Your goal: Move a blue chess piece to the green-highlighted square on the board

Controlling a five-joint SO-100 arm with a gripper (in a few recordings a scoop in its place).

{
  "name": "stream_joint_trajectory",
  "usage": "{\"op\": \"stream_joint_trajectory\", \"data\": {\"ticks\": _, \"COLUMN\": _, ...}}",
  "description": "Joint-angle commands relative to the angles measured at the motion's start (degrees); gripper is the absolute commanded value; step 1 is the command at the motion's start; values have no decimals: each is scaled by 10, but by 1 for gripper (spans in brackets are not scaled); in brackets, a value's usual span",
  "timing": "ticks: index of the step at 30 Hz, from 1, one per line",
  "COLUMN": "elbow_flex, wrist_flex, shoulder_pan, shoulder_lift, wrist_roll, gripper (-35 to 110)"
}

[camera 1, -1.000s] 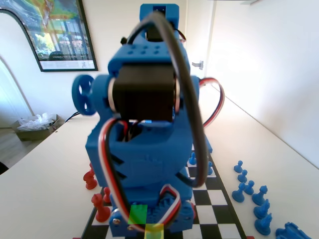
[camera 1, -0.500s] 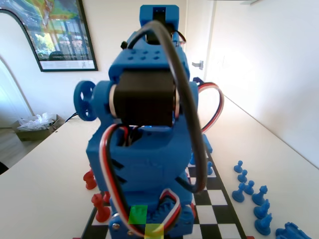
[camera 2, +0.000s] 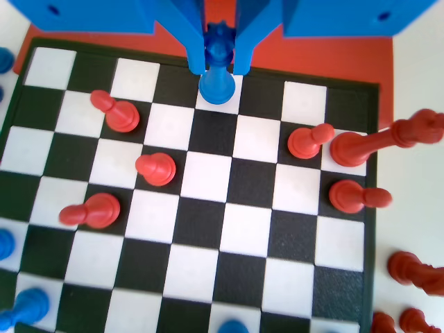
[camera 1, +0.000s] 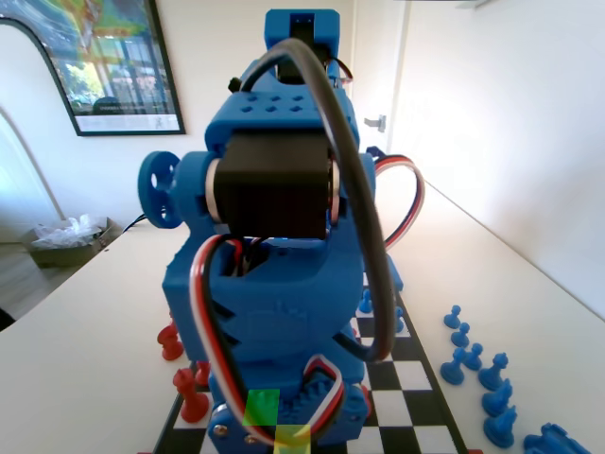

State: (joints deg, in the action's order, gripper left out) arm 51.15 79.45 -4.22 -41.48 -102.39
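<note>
Fixed view: the blue arm [camera 1: 274, 284] blocks most of the board [camera 1: 416, 397]; the green-highlighted square [camera 1: 262, 407] shows at its foot, blue pawns [camera 1: 473, 364] stand off-board at right. Wrist view: the gripper [camera 2: 219, 59] clamps the blue chess piece [camera 2: 218, 69], crown-topped, upright, over a far-row square, red pawns [camera 2: 156, 168] scattered nearby.

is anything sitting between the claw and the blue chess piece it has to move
No. In the wrist view the claw already has its two fingers on either side of the blue chess piece, with nothing else between them. The piece's base sits on a white square in the board's far row; the nearest red pawns stand a square or more away.
</note>
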Motion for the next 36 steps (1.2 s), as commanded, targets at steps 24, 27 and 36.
{"op": "stream_joint_trajectory", "data": {"ticks": 24, "elbow_flex": 114, "wrist_flex": -30, "shoulder_pan": -61, "shoulder_lift": -140, "wrist_roll": -29, "gripper": 1}}
{"op": "stream_joint_trajectory", "data": {"ticks": 27, "elbow_flex": 114, "wrist_flex": -32, "shoulder_pan": -65, "shoulder_lift": -139, "wrist_roll": -30, "gripper": 1}}
{"op": "stream_joint_trajectory", "data": {"ticks": 36, "elbow_flex": 123, "wrist_flex": -47, "shoulder_pan": -69, "shoulder_lift": -125, "wrist_roll": -39, "gripper": 1}}
